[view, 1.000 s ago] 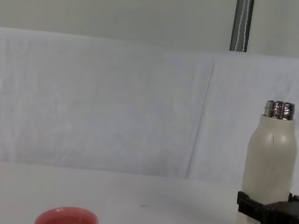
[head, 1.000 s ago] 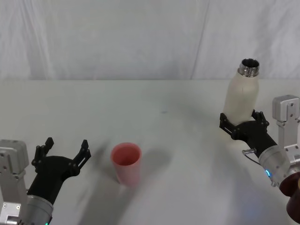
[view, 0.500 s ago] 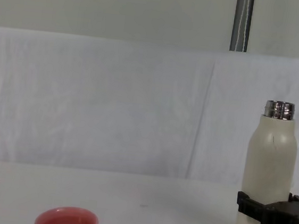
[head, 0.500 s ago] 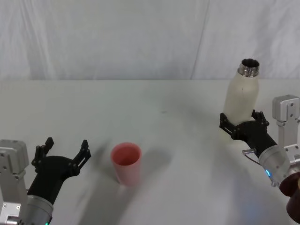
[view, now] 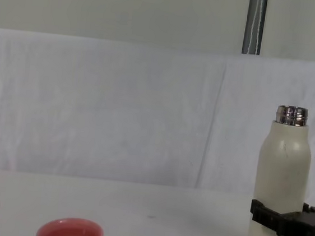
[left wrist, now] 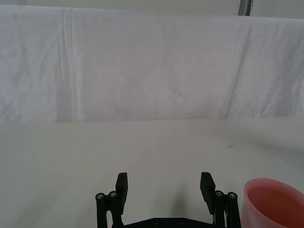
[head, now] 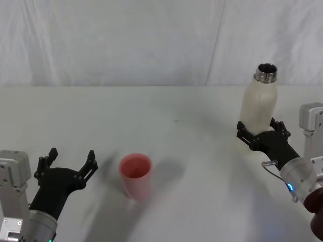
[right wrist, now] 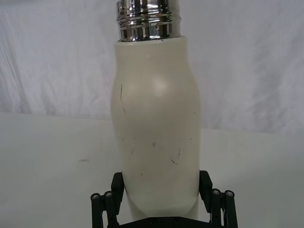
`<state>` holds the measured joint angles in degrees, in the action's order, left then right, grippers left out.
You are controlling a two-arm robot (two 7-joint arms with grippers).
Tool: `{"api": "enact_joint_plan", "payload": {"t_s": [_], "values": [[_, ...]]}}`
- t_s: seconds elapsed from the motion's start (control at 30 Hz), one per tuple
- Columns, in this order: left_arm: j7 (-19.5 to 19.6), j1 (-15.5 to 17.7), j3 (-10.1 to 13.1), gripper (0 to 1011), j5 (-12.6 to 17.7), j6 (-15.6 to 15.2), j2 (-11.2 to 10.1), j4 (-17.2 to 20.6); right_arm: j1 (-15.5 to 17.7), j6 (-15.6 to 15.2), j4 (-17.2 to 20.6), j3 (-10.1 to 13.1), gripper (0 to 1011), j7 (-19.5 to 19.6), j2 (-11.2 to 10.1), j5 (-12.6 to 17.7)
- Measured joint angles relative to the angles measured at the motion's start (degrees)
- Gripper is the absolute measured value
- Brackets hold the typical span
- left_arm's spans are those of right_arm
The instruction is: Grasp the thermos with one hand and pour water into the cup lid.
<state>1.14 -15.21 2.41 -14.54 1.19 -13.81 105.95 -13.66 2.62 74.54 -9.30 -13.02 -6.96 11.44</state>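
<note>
You've got the white counter (head: pixel 166 121) in front of you, and on your right side the thermos (head: pixel 259 102) stands upright, neck open and uncapped, with your right end effector (head: pixel 262 132) open around its lower body; the fingers (right wrist: pixel 207 187) are at both flanks, but the grasp isn't done yet. Whether the base is clear of the counter, you can't tell from here. The cup lid (head: pixel 136 175), pink-red and upright, sits well apart from the thermos, over toward your left and just beside your left end effector (head: pixel 67 160), which hovers low over the counter with its fingers spread wide and nothing between them. So here's the score: grip not yet secured, everything else is ahead. You have yet to carry the thermos across to the cup lid, tip the neck over its rim, and pour. No water visible in the cup lid.
</note>
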Motion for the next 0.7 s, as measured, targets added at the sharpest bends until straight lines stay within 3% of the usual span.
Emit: {"api": "enact_joint_plan", "payload": {"t_s": [0.33, 0.7], "values": [[0.0, 0.0, 0.0, 1001, 0.0, 0.0, 0.0, 0.0, 1.9, -0.2, 1.9, -0.2, 1001, -0.8, -1.3, 1.5], [0.0, 0.0, 0.0, 1001, 0.0, 0.0, 0.0, 0.0, 6.3, -0.2, 6.3, 0.4, 1001, -0.9, -3.6, 2.7]]}}
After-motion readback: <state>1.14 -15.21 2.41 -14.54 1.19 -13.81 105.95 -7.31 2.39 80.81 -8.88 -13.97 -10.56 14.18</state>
